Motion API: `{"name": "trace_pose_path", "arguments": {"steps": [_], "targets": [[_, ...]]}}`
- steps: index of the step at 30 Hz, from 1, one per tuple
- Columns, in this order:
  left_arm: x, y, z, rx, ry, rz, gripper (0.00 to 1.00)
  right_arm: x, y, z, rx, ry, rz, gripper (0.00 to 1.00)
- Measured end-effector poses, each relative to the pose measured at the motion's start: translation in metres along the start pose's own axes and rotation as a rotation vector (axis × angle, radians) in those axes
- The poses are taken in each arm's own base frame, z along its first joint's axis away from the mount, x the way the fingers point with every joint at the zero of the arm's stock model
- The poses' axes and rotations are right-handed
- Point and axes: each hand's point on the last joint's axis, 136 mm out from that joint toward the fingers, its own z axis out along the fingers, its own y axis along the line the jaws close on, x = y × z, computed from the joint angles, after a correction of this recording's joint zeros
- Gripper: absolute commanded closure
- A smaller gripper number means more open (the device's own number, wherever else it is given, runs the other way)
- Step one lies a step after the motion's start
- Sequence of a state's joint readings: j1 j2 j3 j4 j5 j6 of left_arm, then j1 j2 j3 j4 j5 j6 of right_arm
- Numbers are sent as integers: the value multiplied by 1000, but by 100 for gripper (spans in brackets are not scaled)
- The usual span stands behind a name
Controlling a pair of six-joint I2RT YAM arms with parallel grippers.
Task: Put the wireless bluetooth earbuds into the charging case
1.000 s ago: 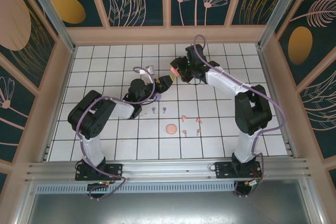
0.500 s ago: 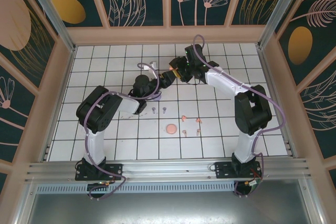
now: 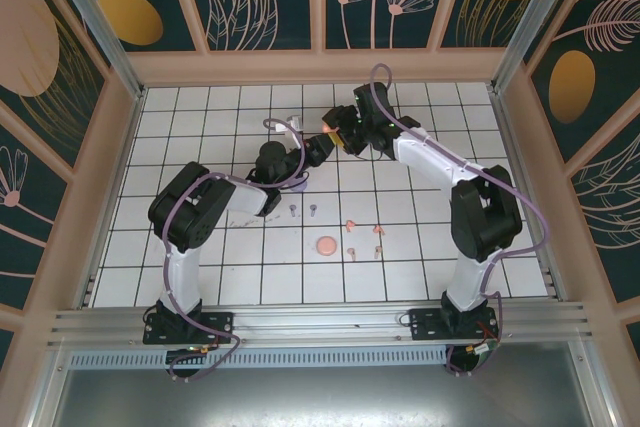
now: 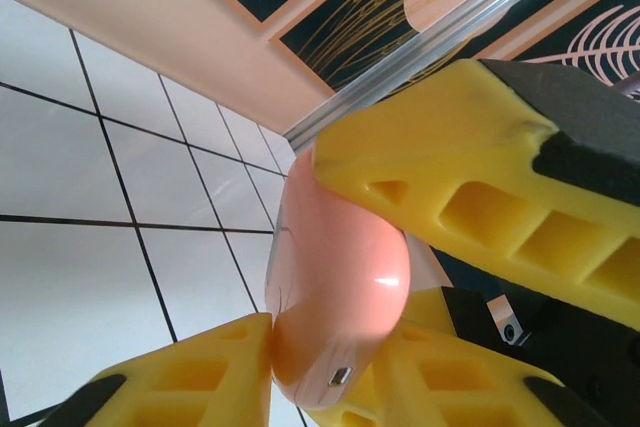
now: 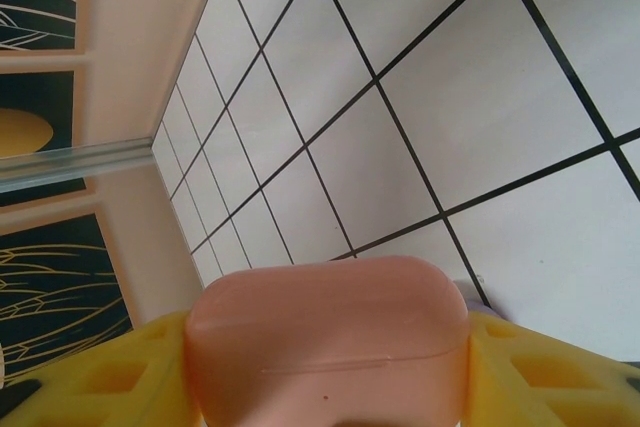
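Note:
A salmon-pink charging case [image 3: 328, 134], lid closed, is held off the floor between both grippers at the back middle. My right gripper [image 3: 340, 137] is shut across its width, yellow fingers [image 5: 100, 377] on either side of the case [image 5: 330, 337]. My left gripper [image 3: 317, 147] pinches the case's lower end [image 4: 335, 277] by the charging port, both pads touching it. Two lilac earbuds [image 3: 292, 210] and several pink earbuds [image 3: 349, 225] lie loose on the tiles in front.
A round pink disc [image 3: 325, 245] lies among the pink buds. A sliver of lilac [image 5: 466, 292] peeks out behind the case. The back wall [image 3: 320, 67] stands close behind the grippers. White tiles stretch to both sides.
My left gripper moved right to the case and closed its fingers on it. The right gripper kept holding the case nearly still.

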State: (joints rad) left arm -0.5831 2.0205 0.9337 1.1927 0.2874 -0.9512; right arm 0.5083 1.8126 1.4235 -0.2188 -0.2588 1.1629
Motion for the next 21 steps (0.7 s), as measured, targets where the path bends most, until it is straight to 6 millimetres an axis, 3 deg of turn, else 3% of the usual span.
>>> {"name": "trace_pose_path", "arguments": {"steps": [6,9,12,21], "targets": [[-1,-2,0,8,-3,7,75,-1,0,-3,-2,-12,1,49],[-1,-5,0,17,-8,10,65,0,2,-6,-5,-21,-1,49],[-6,-8,1,28,-26,-1,62,3,5,-9,-14,-16,-3,49],[-9,-8,2,47,-62,-6,84,7,6,-9,-15,-22,7,48]]}}
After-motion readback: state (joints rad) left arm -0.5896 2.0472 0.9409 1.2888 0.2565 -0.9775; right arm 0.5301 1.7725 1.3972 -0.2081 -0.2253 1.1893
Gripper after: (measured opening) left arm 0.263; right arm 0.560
